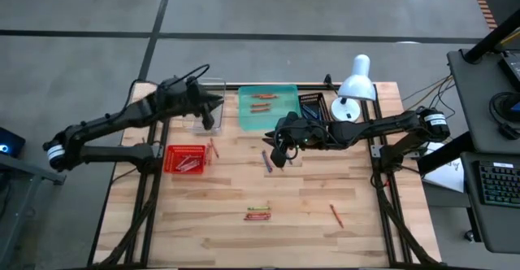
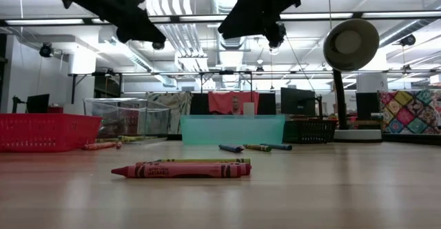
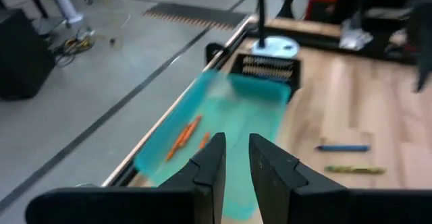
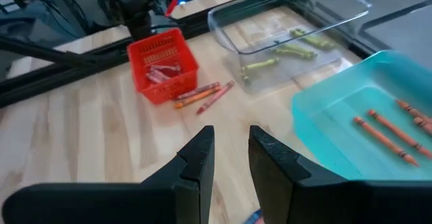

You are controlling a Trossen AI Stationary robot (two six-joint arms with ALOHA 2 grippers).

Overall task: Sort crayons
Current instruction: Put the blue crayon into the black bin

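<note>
My right pincer [image 1: 280, 152] is hanging empty, fingers slightly apart, over the loose blue and green crayons [image 1: 266, 159] mid-bench, while my left pincer [image 1: 213, 107], nearly together and empty, is hovering by the clear bin [image 4: 290, 28]. Sorted crayons are lying in the teal tray [image 1: 246, 117] and red basket [image 1: 184, 150]; strays are waiting nearer the front, nothing blocking them.

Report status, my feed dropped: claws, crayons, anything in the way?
Left claw over clear bin, empty, narrow gap. Right claw above blue crayons mid-table, empty, narrow gap. Orange crayons in teal tray; strays on table. Nothing blocking.
</note>
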